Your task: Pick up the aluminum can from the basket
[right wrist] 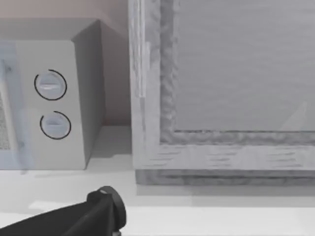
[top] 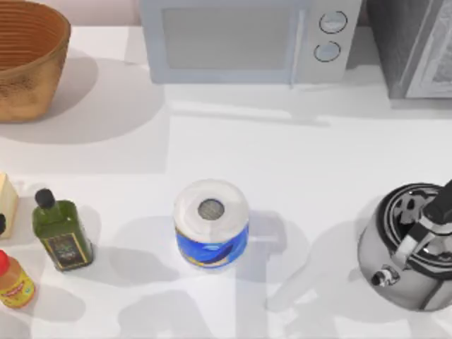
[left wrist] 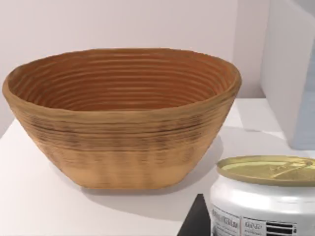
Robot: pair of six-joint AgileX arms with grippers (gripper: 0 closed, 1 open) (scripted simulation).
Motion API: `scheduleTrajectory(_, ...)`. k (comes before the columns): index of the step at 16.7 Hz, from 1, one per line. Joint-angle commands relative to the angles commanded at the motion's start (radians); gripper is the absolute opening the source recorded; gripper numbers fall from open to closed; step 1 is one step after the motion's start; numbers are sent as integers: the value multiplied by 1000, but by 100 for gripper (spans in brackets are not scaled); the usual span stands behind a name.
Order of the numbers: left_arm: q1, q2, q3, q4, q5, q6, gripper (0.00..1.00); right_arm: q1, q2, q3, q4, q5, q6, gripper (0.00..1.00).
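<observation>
1. The large round tan-brown woven wicker basket [top: 21,92] stands at the table's far left corner. In the left wrist view its ribbed orange-brown inside looks bare as far as you can see over the rim.
2. The small aluminum can [left wrist: 266,196], with its dull yellowish round top and white side, is outside the basket, in front of its wall and close under the left wrist camera. A dark wedge [left wrist: 197,221] touches its side.
3. You cannot tell whether the left claw is clenched on the can or released. The can's base is cut off, so you also cannot tell whether it is lifted or resting. Judge the pick as near done only once you confirm a hold.
4. If it is held, lift straight and slowly, staying upright and away from the basket rim.
5. Avoid carrying it toward the white-and-blue paper roll [top: 211,226] at mid-table.
6. The right arm is parked at the right, by the steel kettle [top: 406,254]. Its claw's state cannot be told.
</observation>
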Motion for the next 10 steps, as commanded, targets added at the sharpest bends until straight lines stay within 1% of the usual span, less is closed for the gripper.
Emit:
scheduleTrajectory(2, -9, -129, -120, 58, -6, -9, 0, 0, 0, 0, 0, 0, 0, 100)
scheduleTrajectory(5, -20, -252, -236, 113, -16, -23, 0, 0, 0, 0, 0, 0, 0, 100)
scheduleTrajectory(7, -23, -286, -267, 127, -19, -28, 0, 0, 0, 0, 0, 0, 0, 100)
scheduleTrajectory(10, -23, -286, -267, 127, -19, -28, 0, 0, 0, 0, 0, 0, 0, 100)
